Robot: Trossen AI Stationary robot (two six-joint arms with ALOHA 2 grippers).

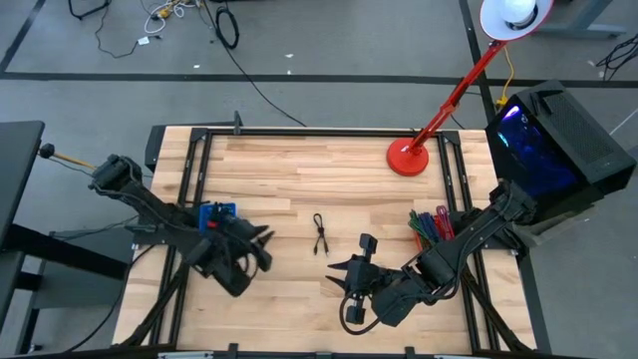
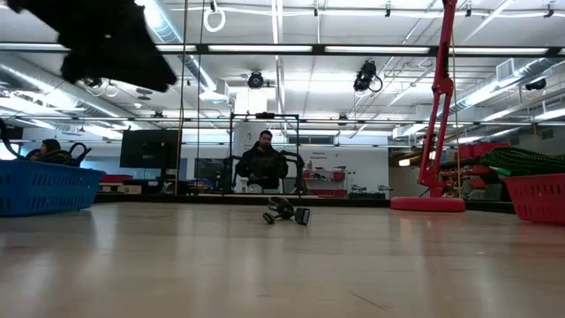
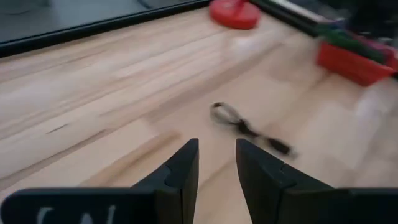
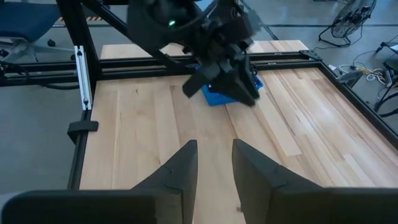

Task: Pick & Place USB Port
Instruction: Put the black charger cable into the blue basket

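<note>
Dark fingers of the left end effector [image 3: 216, 168] fill the foreground of the left wrist view, parted by a narrow gap with nothing between them, so it is released and carrying nothing. Beyond them, on the bare wooden counter [image 1: 299, 170], lies the USB cable [image 3: 249, 128], a thin black cord with a small loop at one end and a blocky plug at the other. From above, the cable [image 1: 320, 234] rests near the middle of the counter, between the two arms and apart from both. The left end effector [image 1: 261, 244] hangs above the counter beside a blue bin [image 1: 217, 214]; the right end effector [image 1: 344, 274] waits on the other side of the cable, its fingers likewise a little apart and empty. A red bin [image 1: 431, 225] holding coloured cords stands near the right arm, and a red lamp base [image 1: 408, 158] sits at the far edge.

By its look the cable is light and limp: it will sag and swing once lifted, and the thin cord could slide through a loose pinch. The stiff plug end seems the surest place to take hold, across its flat sides; failing that, the bunched loop offers more bulk than a single strand. In the low view the cable [image 2: 287, 213] lies flat, so the fingers would have to come right down to the wood.
</note>
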